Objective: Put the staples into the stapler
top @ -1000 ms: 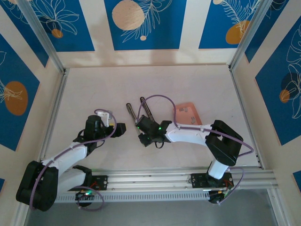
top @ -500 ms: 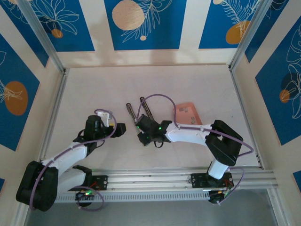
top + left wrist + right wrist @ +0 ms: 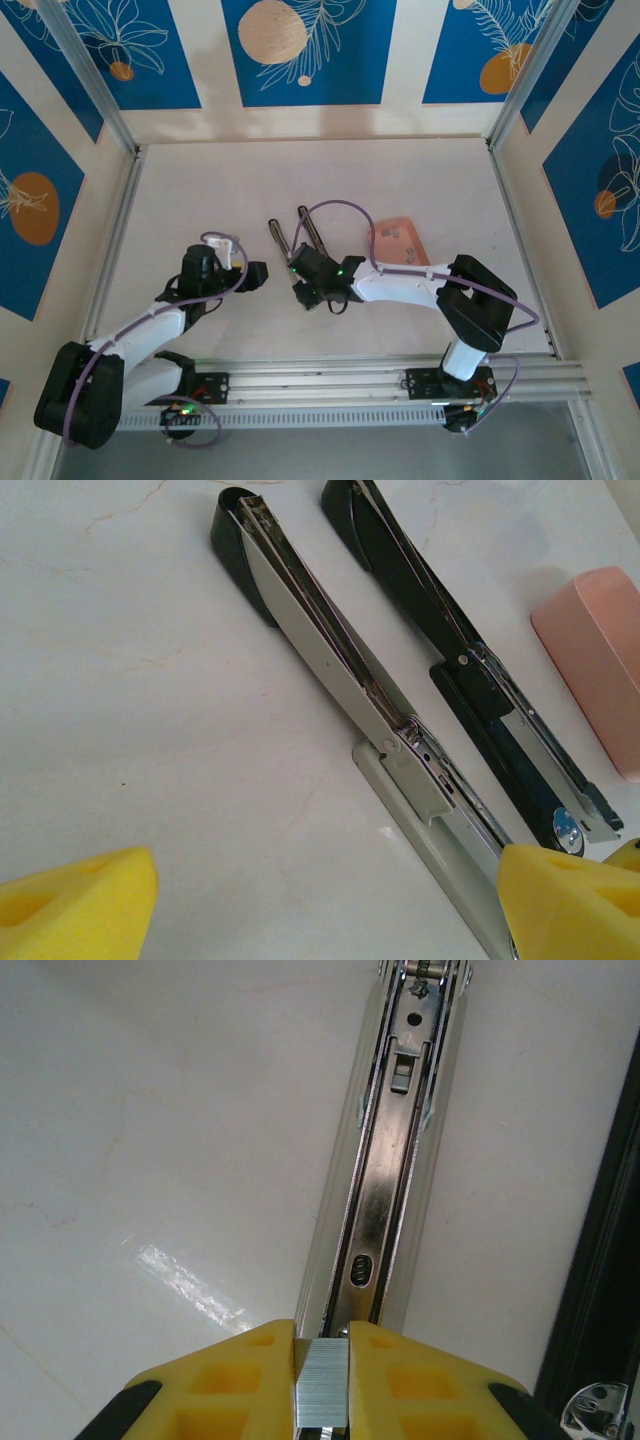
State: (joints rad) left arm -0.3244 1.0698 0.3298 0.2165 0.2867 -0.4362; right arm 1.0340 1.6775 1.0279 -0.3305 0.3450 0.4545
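Right hand (image 3: pixel 322 1355) pinched the staples (image 3: pixel 322 1395) by their flat sides, a light, probably brittle strip, above the stapler (image 3: pixel 392 1180); left hand (image 3: pixel 320 905) gaped wide.

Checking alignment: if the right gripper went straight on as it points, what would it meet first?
Likely the stapler's open magazine rail, just ahead of the staples the right gripper pinches; depth is unclear.

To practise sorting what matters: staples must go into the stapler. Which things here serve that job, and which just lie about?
Job:
silver strip of staples
grey long stapler with open metal channel
salmon-pink rectangular tray

Lying about:
black long stapler beside it, seemingly spare
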